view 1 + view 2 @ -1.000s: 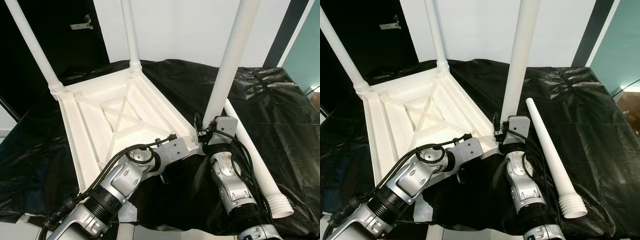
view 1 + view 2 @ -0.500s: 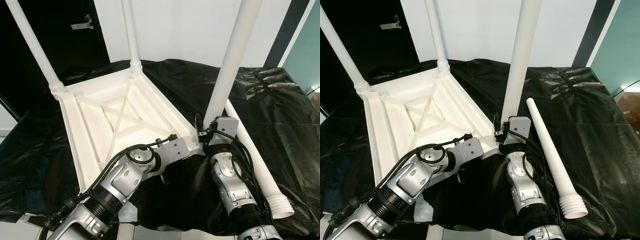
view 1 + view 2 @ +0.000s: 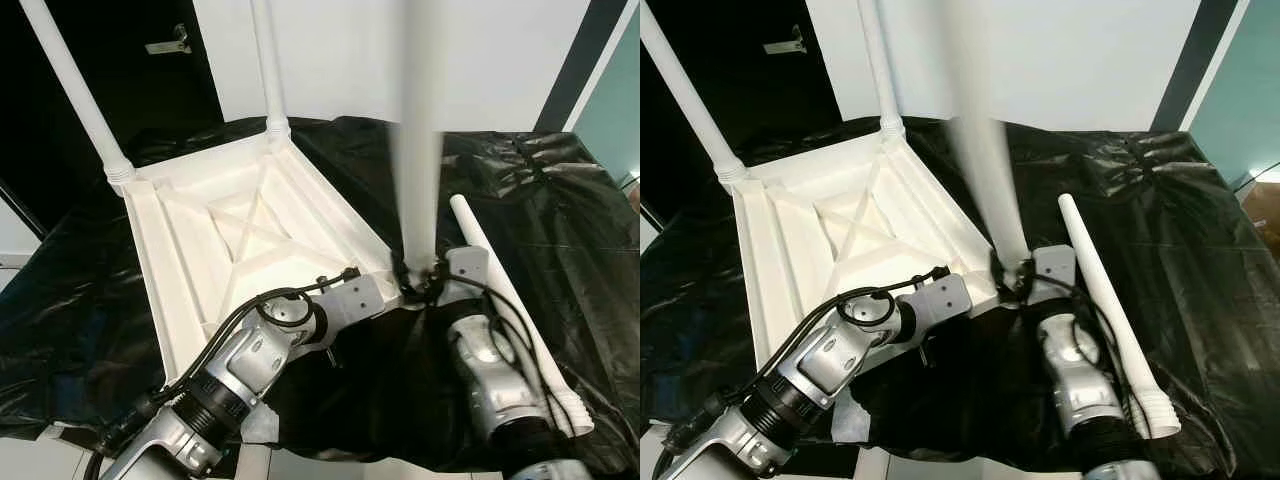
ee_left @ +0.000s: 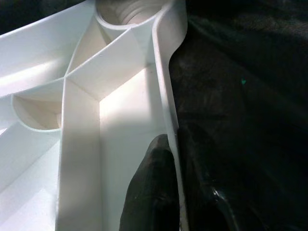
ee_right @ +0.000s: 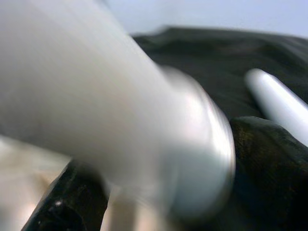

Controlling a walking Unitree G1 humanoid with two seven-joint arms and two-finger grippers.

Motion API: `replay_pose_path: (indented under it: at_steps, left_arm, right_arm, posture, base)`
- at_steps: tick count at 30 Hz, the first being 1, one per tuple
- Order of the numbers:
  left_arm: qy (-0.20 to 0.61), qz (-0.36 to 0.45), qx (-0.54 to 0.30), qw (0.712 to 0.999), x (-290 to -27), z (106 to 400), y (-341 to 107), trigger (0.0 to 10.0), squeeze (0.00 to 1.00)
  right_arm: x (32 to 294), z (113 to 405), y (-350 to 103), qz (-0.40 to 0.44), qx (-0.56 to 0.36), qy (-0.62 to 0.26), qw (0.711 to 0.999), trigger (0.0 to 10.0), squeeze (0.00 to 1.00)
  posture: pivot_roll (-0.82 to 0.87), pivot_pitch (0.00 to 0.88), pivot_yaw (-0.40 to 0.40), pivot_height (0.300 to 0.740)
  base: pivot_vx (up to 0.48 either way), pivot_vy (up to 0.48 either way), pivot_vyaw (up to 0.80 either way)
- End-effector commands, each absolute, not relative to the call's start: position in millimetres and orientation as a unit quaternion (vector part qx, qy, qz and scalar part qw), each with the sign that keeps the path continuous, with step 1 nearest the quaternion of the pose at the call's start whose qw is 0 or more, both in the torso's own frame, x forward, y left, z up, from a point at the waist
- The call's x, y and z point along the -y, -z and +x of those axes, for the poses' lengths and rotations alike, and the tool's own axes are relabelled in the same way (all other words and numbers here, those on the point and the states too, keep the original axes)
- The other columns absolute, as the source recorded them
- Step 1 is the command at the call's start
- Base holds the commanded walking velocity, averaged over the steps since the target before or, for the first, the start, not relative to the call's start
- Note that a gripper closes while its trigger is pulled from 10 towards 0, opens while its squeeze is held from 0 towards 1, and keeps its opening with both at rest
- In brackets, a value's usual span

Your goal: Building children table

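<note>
The white children's table [image 3: 190, 255] lies upside down on a black sheet. Two white legs [image 3: 78, 90] [image 3: 268, 60] stand in its far corners. A third leg [image 3: 420, 150], blurred, stands almost upright at the near right corner socket. My right gripper [image 3: 422, 284] is open around its ribbed base, and the leg [image 5: 120, 120] sits between the black fingers [image 5: 262, 159] in the right wrist view. My left gripper [image 4: 175, 159] is shut on the table's rim [image 4: 166, 91] beside that corner, one finger on each side of the wall. A fourth leg [image 3: 505, 300] lies loose to the right.
The black sheet [image 3: 560, 210] covers the whole work surface, and its front edge runs just below my arms. A dark doorway [image 3: 120, 60] is at the back left, a white wall [image 3: 340, 50] behind and a teal wall [image 3: 615, 110] at the right.
The leg in my right gripper has swung its top to the left, from leaning right to nearly upright, and is blurred. The right wrist has shifted slightly right. The left gripper still holds the rim.
</note>
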State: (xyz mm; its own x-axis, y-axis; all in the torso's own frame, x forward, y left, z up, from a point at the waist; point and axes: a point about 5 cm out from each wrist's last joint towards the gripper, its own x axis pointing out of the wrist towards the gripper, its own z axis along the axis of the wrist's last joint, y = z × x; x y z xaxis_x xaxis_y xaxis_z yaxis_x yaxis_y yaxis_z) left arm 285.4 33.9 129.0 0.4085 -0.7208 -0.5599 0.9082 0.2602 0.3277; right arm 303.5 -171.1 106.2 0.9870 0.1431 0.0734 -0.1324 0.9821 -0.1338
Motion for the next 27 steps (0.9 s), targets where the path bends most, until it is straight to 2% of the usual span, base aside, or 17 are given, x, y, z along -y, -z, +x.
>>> replay_pose_path:
  at_steps: [1, 2, 3, 4, 10, 13, 14, 16, 17, 18, 19, 20, 22, 27]
  left_arm:
    - [0.493, 0.335, -0.085, 0.799, -32.8, 295.9, -154.3, 10.0, 0.0]
    - [0.492, 0.335, -0.084, 0.799, -32.5, 296.4, -154.4, 10.0, 0.0]
    - [0.492, 0.335, -0.084, 0.799, -32.5, 296.4, -154.4, 10.0, 0.0]
    - [0.492, 0.335, -0.084, 0.8, -32.5, 296.7, -154.5, 10.0, 0.0]
    - [0.49, 0.334, -0.083, 0.801, -32.9, 297.3, -154.7, 10.0, 0.0]
    - [0.489, 0.331, -0.088, 0.802, -34.5, 295.9, -154.1, 10.0, 0.0]
    - [0.489, 0.331, -0.088, 0.802, -34.5, 295.9, -154.1, 10.0, 0.0]
    - [0.488, 0.314, -0.091, 0.809, -30.7, 293.7, -155.9, 10.0, 0.0]
    - [0.488, 0.314, -0.091, 0.809, -30.7, 293.7, -155.9, 10.0, 0.0]
    - [0.489, 0.301, -0.091, 0.814, -25.4, 291.0, -156.3, 10.0, 0.0]
    - [0.489, 0.301, -0.091, 0.814, -25.4, 291.0, -156.3, 10.0, 0.0]
    - [0.493, 0.291, -0.093, 0.814, -19.5, 286.3, -154.4, 10.0, 0.0]
    - [0.497, 0.283, -0.089, 0.815, -13.6, 282.1, -152.8, 10.0, 0.0]
    - [0.497, 0.269, -0.092, 0.82, -12.0, 281.1, -152.0, 10.0, 0.0]
  right_arm:
    - [172.1, 304.1, -105.7, -0.055, 0.035, -0.08, 0.995, 10.0, 0.0]
    - [174.1, 306.6, -109.4, -0.059, 0.033, -0.103, 0.992, 4.4, 0.0]
    - [174.1, 306.6, -109.4, -0.059, 0.033, -0.103, 0.992, 4.4, 0.0]
    - [178.1, 310.1, -112.8, -0.066, 0.027, -0.121, 0.99, 0.0, 0.0]
    - [187.4, 316.2, -118.5, -0.084, 0.024, -0.136, 0.987, 0.0, 0.0]
    - [190.6, 317.7, -112.3, -0.052, -0.004, -0.115, 0.992, 10.0, 0.0]
    - [190.6, 317.7, -112.3, -0.052, -0.004, -0.115, 0.992, 10.0, 0.0]
    - [188.7, 318.0, -110.0, 0.016, -0.023, -0.097, 0.995, 10.0, 0.0]
    - [188.7, 318.0, -110.0, 0.016, -0.023, -0.097, 0.995, 10.0, 0.0]
    - [186.9, 318.2, -111.0, 0.079, -0.027, -0.081, 0.993, 10.0, 0.0]
    - [186.9, 318.2, -111.0, 0.079, -0.027, -0.081, 0.993, 10.0, 0.0]
    - [185.4, 318.1, -110.9, 0.115, -0.029, -0.068, 0.991, 10.0, 0.0]
    - [183.3, 317.5, -109.6, 0.132, -0.032, -0.058, 0.989, 10.0, 0.0]
    - [181.3, 315.7, -103.7, 0.115, -0.042, -0.044, 0.992, 10.0, 0.0]
  posture:
    - [-0.07, 0.0, 0.021, 0.74]
    - [-0.07, 0.0, 0.022, 0.74]
    - [-0.07, 0.0, 0.022, 0.74]
    - [-0.07, 0.0, 0.019, 0.74]
    - [-0.07, 0.0, 0.015, 0.74]
    - [-0.06, 0.0, 0.024, 0.74]
    - [-0.06, 0.0, 0.024, 0.74]
    - [-0.06, 0.0, 0.034, 0.74]
    - [-0.06, 0.0, 0.034, 0.74]
    - [-0.06, 0.0, 0.036, 0.74]
    - [-0.06, 0.0, 0.036, 0.74]
    - [-0.06, 0.0, 0.044, 0.74]
    - [-0.06, 0.0, 0.047, 0.74]
    - [-0.06, 0.0, 0.049, 0.74]
  base:
    - [0.0, 0.0, 0.0]
    - [0.0, 0.0, 0.0]
    - [0.0, 0.0, 0.0]
    - [0.0, 0.0, 0.0]
    - [0.0, 0.0, 0.0]
    - [0.0, 0.0, 0.0]
    - [0.0, 0.0, 0.0]
    - [0.0, 0.0, 0.0]
    - [0.0, 0.0, 0.0]
    - [0.0, 0.0, 0.0]
    - [0.0, 0.0, 0.0]
    - [0.0, 0.0, 0.0]
    - [0.0, 0.0, 0.0]
    - [0.0, 0.0, 0.0]
